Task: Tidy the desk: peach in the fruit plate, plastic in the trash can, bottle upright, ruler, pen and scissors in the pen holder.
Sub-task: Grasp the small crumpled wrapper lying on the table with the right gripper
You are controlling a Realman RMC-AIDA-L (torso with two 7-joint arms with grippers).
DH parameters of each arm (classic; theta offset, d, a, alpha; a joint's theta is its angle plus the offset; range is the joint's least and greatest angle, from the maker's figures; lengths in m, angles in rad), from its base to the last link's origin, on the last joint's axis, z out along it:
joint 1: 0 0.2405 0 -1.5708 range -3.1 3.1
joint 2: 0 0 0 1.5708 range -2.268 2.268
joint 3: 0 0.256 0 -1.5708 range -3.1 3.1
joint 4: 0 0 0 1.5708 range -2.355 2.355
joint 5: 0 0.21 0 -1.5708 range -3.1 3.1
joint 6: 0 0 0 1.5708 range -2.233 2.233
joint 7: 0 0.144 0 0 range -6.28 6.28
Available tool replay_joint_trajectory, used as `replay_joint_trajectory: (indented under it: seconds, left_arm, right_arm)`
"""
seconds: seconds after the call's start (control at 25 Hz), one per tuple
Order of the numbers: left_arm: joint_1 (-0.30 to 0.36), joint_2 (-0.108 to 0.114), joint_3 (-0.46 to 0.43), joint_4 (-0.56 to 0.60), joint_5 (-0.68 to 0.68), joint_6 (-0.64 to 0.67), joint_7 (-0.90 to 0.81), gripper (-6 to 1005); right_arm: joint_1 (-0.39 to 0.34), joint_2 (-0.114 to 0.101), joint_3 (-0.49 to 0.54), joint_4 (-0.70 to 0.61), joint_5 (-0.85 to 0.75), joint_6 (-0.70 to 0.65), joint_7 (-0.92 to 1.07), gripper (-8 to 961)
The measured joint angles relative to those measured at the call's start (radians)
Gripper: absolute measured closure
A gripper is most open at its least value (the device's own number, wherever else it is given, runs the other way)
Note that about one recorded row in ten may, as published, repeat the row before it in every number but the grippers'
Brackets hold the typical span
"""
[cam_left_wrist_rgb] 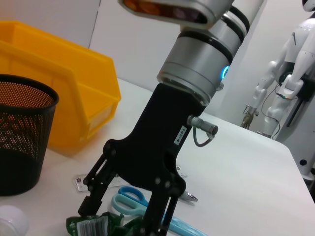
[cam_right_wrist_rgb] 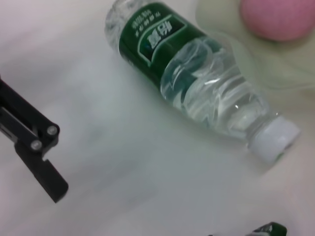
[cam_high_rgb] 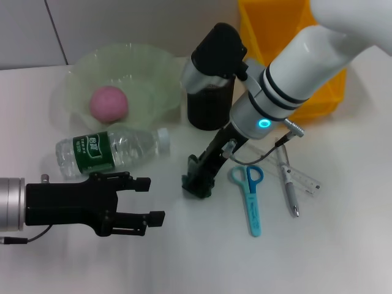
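Note:
The pink peach lies in the pale green fruit plate. In front of the plate, the clear bottle with a green label lies on its side. My right gripper is down at the table, its fingers open and straddling the crumpled green plastic. Right of it lie the blue scissors, the pen and the clear ruler. The black mesh pen holder stands behind, partly hidden by the right arm. Low at the near left, my left gripper hovers open and holds nothing.
A yellow bin stands at the back right, behind the pen holder. The right forearm crosses above the ruler and pen. The right wrist view shows the bottle, the peach and a left finger.

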Motion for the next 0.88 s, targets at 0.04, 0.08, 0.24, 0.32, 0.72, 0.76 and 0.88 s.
replay_joint_trajectory:
  seconds: [0.04,0.08,0.24,0.32,0.72,0.76,0.88]
  left_arm:
    - [0.0,0.0,0.0,0.0,0.0,0.0,0.0,159]
    - [0.0,0.0,0.0,0.0,0.0,0.0,0.0,159]
    - [0.0,-0.001,0.002,0.0,0.0,-0.001,0.0,159]
    - [0.0,-0.001,0.002,0.0,0.0,-0.002,0.0,159]
    - [0.0,-0.003,0.002,0.0,0.0,-0.001,0.003,159]
    - [0.0,-0.003,0.002,0.0,0.0,-0.001,0.003,159]
    - [0.0,-0.003,0.002,0.0,0.0,-0.001,0.003,159]
  right_arm:
    - [0.0,0.0,-0.012,0.003,0.009,0.003,0.0,284]
    - [0.0,0.0,-0.012,0.003,0.009,0.003,0.0,285]
    - [-0.001,0.0,-0.035,0.004,0.031,0.007,0.0,287]
    - [-0.002,0.0,-0.036,0.004,0.032,0.007,-0.001,288]
    - [-0.006,0.0,-0.033,0.018,0.033,0.021,-0.001,293]
    - [-0.006,0.0,-0.033,0.018,0.033,0.021,-0.001,294]
    - [-0.007,0.0,-0.031,0.018,0.033,0.021,-0.001,295]
